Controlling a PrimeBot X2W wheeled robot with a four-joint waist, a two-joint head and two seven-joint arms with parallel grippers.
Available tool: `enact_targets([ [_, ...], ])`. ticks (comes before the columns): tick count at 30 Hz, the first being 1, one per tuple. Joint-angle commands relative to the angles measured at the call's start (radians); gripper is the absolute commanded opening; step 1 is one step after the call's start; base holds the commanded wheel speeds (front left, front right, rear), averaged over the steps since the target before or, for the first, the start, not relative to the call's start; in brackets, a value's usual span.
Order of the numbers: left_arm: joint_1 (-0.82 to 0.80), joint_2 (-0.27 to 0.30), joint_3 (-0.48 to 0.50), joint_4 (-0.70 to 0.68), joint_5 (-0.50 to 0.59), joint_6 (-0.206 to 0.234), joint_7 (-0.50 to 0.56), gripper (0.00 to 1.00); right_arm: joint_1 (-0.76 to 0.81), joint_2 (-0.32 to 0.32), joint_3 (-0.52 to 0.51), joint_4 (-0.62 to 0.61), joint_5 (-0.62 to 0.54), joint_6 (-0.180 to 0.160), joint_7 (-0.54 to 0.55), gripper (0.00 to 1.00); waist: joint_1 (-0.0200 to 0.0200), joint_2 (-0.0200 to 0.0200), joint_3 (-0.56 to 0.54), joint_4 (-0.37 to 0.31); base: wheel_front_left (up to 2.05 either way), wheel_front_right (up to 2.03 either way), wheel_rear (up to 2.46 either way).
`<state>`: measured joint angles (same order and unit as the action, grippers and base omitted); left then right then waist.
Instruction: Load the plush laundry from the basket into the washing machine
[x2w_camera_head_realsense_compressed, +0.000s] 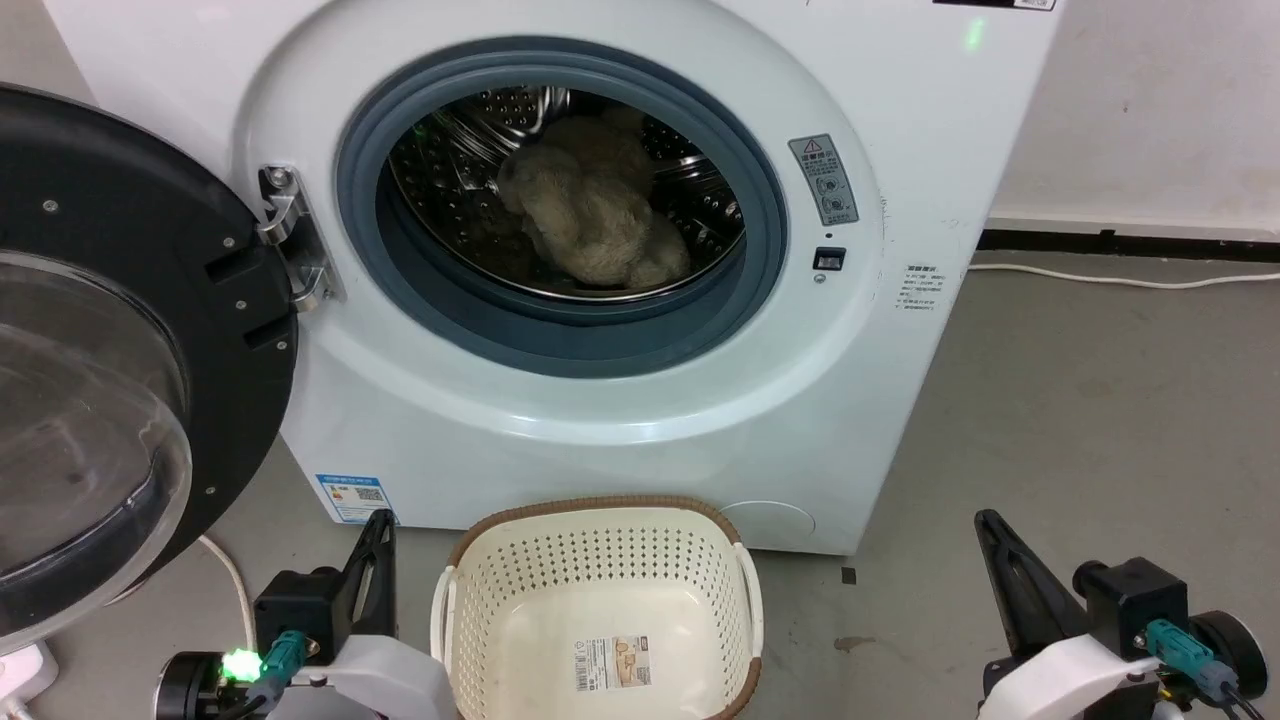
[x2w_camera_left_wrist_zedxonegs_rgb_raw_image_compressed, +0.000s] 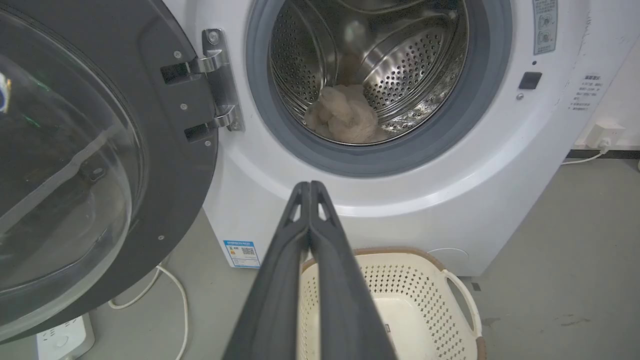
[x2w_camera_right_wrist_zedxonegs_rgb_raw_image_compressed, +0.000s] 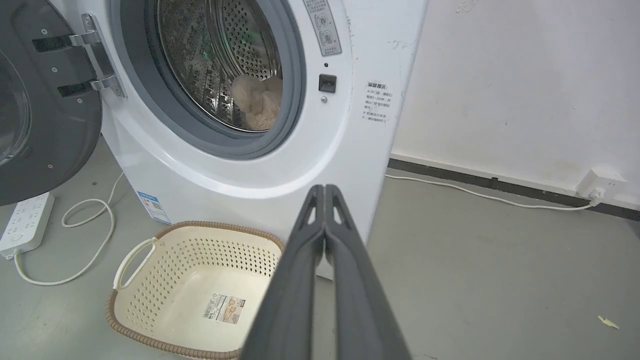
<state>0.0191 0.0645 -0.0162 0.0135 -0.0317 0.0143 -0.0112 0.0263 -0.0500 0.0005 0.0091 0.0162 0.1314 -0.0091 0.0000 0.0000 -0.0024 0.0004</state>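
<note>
Where the head view looks down, the plush laundry (x2w_camera_head_realsense_compressed: 595, 215) lies in the washing machine (x2w_camera_head_realsense_compressed: 600, 440), on the drum's bottom toward its back, well apart from both grippers. Left gripper (x2w_camera_head_realsense_compressed: 382, 520) at lower left & right gripper (x2w_camera_head_realsense_compressed: 987, 522) at lower right each show as one dark blade, fingers together, holding and touching nothing. Basket (x2w_camera_head_realsense_compressed: 600, 505) stands on the floor (x2w_camera_head_realsense_compressed: 1080, 400) btwn them, far rim just beside the machine's front, label sticker (x2w_camera_head_realsense_compressed: 612, 662) on its bottom. Door (x2w_camera_head_realsense_compressed: 150, 300) hangs open at left.

Left wrist view: left gripper (x2w_camera_left_wrist_zedxonegs_rgb_raw_image_compressed: 310, 186) jaws closed, tips meeting, nothing btwn them. Plush laundry (x2w_camera_left_wrist_zedxonegs_rgb_raw_image_compressed: 345, 119) sits far beyond the tips, low in the drum behind the grey gasket (x2w_camera_left_wrist_zedxonegs_rgb_raw_image_compressed: 380, 160). It's a cream-beige lumpy heap w/ short pile and rounded lobes.

Right wrist view: right gripper (x2w_camera_right_wrist_zedxonegs_rgb_raw_image_compressed: 325, 188) likewise closed tip to tip, gripping nothing. Plush laundry (x2w_camera_right_wrist_zedxonegs_rgb_raw_image_compressed: 257, 106) is well apart, up-left of the tips, at the drum's bottom edge. Basket (x2w_camera_right_wrist_zedxonegs_rgb_raw_image_compressed: 200, 227) is on the floor, lower left of the fingers.
</note>
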Motion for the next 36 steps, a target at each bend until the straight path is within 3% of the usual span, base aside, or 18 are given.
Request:
enact_targets([
  [1,-0.017,-0.007,0.005,-0.007,0.013,-0.006,0.004,0.00,-0.019,0.000,0.000,-0.007,-0.007,-0.001,0.002,0.00,0.0000,0.0000,0.000,0.000,0.00,0.00,0.00],
  [36,-0.019,-0.014,0.016,-0.014,0.032,-0.014,0.011,0.00,-0.026,0.000,0.000,-0.009,-0.016,-0.001,0.009,0.00,0.0000,0.0000,0.002,0.000,0.00,0.00,0.00],
])
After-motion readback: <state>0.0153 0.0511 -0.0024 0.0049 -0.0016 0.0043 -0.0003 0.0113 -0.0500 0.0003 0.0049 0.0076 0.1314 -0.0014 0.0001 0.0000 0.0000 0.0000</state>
